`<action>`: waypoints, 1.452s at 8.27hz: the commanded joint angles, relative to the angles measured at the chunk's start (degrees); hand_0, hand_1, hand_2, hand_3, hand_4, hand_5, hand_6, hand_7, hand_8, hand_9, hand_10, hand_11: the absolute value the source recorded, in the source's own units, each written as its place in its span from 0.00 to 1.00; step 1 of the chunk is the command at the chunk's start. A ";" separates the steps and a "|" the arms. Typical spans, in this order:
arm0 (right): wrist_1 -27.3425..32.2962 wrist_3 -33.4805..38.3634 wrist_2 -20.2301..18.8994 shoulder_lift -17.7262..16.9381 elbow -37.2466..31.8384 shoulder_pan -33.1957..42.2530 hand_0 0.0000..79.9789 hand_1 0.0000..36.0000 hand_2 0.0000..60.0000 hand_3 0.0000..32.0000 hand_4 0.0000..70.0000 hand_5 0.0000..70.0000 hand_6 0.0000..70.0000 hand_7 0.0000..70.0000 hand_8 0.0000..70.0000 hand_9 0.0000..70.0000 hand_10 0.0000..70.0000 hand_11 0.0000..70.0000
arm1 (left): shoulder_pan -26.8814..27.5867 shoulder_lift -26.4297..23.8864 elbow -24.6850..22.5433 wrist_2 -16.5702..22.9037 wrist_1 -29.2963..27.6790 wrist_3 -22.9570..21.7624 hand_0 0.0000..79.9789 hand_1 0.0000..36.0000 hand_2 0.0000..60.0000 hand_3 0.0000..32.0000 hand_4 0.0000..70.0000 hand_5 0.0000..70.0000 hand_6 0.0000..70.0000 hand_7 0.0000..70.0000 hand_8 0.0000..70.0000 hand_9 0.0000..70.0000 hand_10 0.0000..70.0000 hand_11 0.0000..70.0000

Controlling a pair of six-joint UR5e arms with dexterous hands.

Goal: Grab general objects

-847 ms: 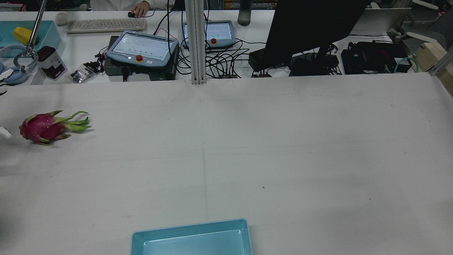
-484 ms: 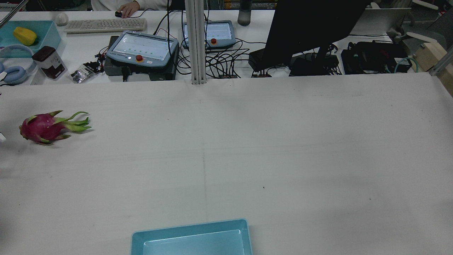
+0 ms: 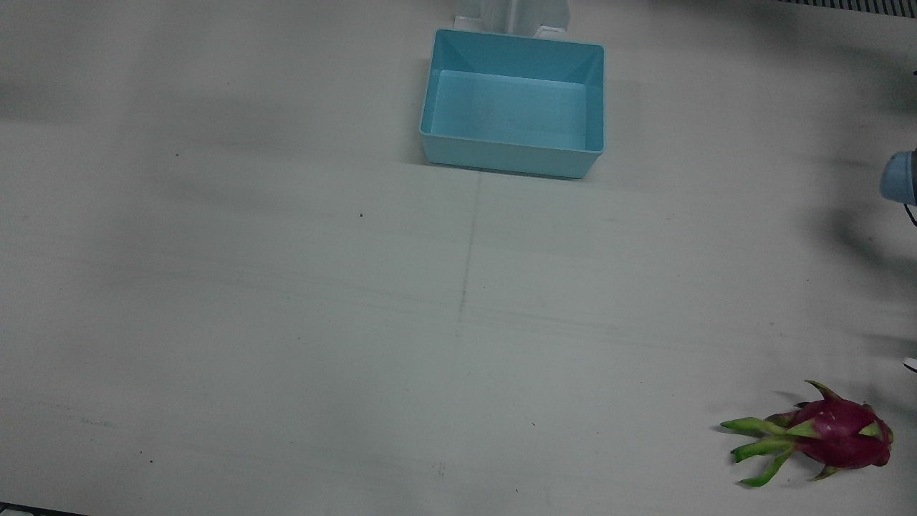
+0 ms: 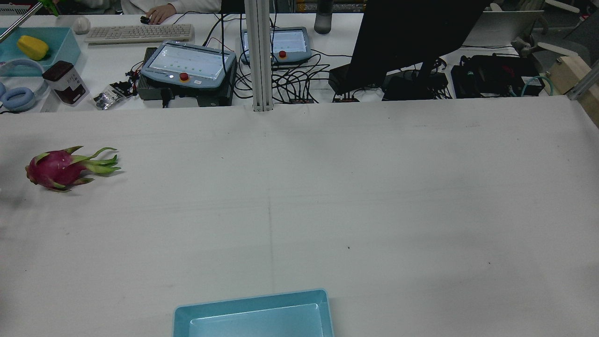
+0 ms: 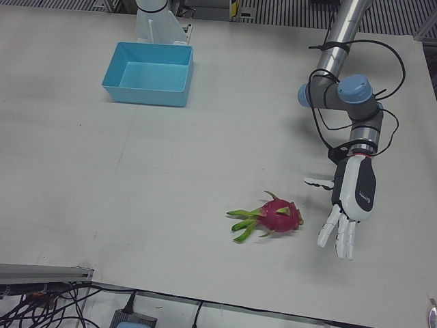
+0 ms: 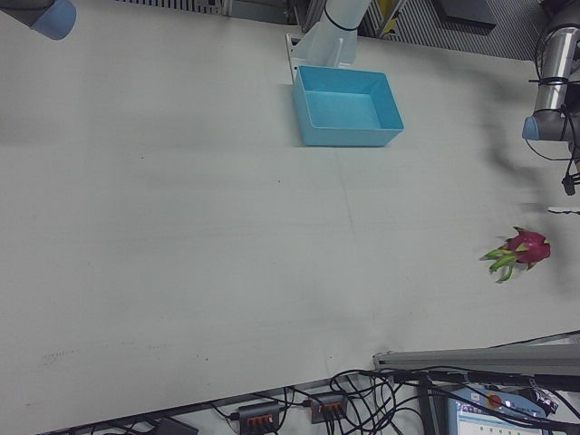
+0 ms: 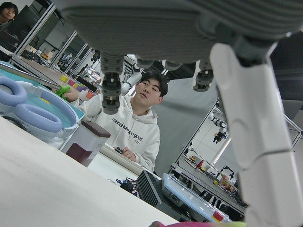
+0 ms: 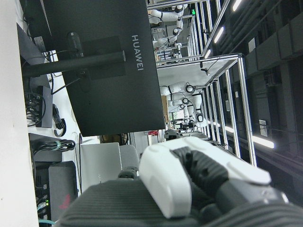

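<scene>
Nothing grasped yet: dragon fruit (image 5: 280,215) lies untouched near table's (image 5: 171,164) operator-side edge; left hand (image 5: 349,205) beside it, fingers spread, empty. Right hand's (image 8: 199,189) fingers cannot be told, poorly seen.

Light falls evenly from overhead, bright but flat. The white bench (image 4: 374,187) reads greyish and slightly grainy, with soft, smeared shadows drifting across its far corners in the front view. The dragon fruit (image 5: 278,215) throws only a faint, short shadow. The monitor (image 4: 412,37) is a black silhouette. In the left hand view the left hand (image 7: 246,118) looms close and blurred; ceiling strip lights glare in the right hand view.
</scene>
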 commanded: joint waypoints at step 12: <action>0.09 0.00 0.00 0.00 0.10 -0.02 0.00 0.00 0.00 0.00 0.00 0.00 0.00 0.00 0.00 0.00 0.00 0.00 | -1.74 -15.94 -32.71 0.97 61.43 20.05 0.65 0.39 0.00 1.00 0.04 0.00 0.00 0.00 0.00 0.00 0.00 0.00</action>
